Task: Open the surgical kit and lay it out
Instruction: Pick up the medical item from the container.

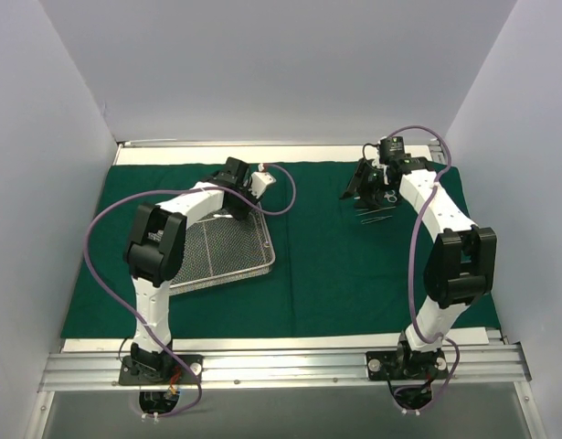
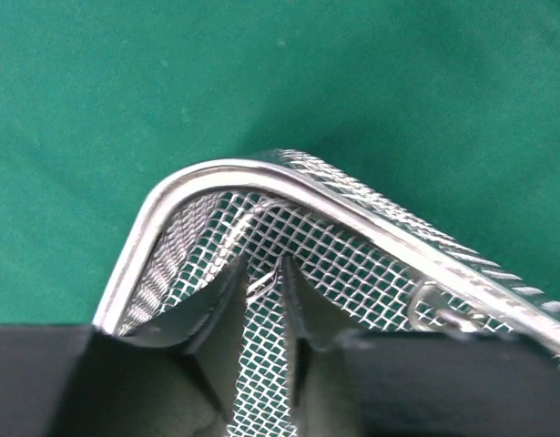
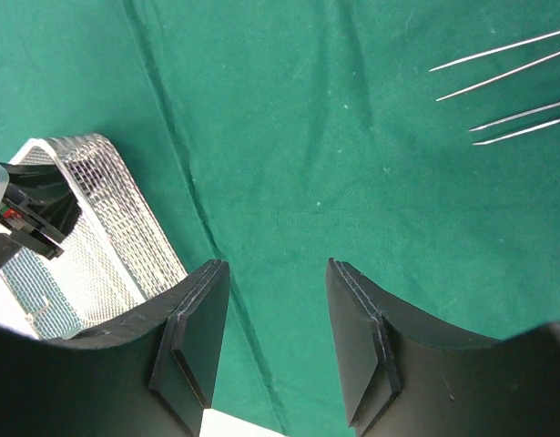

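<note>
- Top external view: a green cloth [image 1: 335,274] is seen spread flat over the tabletop [image 1: 262,154]. A wire-mesh tray [image 1: 226,261] lies askew on the cloth's left half. A few thin metal instruments [image 1: 376,218] are laid on the right half, well apart from the tray.
- Left wrist view: the left end effector [image 2: 261,273] is shown at the tray's far right corner, just inside the rounded rim. Its fingers [image 2: 211,346] are drawn narrow, with only a slit between them. Whether the thin instrument there is actually pinched cannot be told.
- Right wrist view: the right end effector [image 3: 277,269] is held moderately wide and empty above bare cloth, near the instruments but not touching them.
- Step judged to be in hand: the cloth is already unfolded, and a thin metal instrument is probably being picked up from the tray to be laid out.
- Risk 1: a grip on a single end is off-centre, so the instrument could be swung or tipped when lifted. It could also be lost from the fingers if only its edge is caught.
- Risk 2: if the tray is dragged along with it, the cloth could be puckered and the light instruments shifted or rolled.
- Risk 3: the fingertips could be snagged in the mesh openings as the instrument is picked up.
</note>
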You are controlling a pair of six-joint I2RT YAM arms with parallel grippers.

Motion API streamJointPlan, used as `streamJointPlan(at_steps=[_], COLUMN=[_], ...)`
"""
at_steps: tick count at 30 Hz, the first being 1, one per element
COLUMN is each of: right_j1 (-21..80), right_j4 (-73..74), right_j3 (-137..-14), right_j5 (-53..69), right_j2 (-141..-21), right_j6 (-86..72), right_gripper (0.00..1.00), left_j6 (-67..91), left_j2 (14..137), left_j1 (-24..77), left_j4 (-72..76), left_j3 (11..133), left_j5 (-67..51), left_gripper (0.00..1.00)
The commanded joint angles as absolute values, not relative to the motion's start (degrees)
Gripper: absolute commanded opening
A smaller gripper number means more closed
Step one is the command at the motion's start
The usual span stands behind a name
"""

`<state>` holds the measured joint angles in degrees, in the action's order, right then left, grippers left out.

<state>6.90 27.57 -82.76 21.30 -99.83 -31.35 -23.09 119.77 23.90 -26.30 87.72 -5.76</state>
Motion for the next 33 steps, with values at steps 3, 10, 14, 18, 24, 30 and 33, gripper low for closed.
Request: streamJointPlan(at_steps=[3, 10, 14, 18, 24, 30, 33], right_j1=[7.21, 7.21, 7.29, 7.56, 9.66, 12.39, 14.06], right_j4=[28.13, 27.77, 27.42, 27.07, 24.09, 17.68, 15.03], right_j3=[-81.65, -82.7, -83.76, -85.25, -87.45, -90.79, -91.75], right_j5=[21.18, 21.44, 21.97, 22.67, 29.17, 38.74, 43.94], right_j2=[-96.59, -97.2, -97.73, -98.61, -100.46, -101.43, -100.99], right_j6=[-30.5, -30.67, -30.85, -30.5, -27.95, -27.24, -26.55], right_gripper=[0.47, 0.47, 0.47, 0.47, 0.47, 0.51, 0.53], left_j6=[-21.71, -18.81, -14.78, -9.24, 8.68, 25.21, 32.94], left_j2=[119.62, 115.85, 112.6, 109.52, 102.31, 98.7, 98.0], left_j1=[23.64, 23.91, 24.17, 24.0, 21.1, 17.85, 16.79], left_j4=[-23.38, -25.92, -30.13, -35.58, -40.25, -30.86, -25.76], left_j3=[87.01, 88.77, 90.35, 93.68, 98.43, 97.56, 96.25], left_j5=[0.16, 6.23, 9.31, 12.82, -0.56, -25.63, -31.9], left_gripper=[0.14, 0.02, 0.02, 0.02, 0.02, 0.02, 0.02])
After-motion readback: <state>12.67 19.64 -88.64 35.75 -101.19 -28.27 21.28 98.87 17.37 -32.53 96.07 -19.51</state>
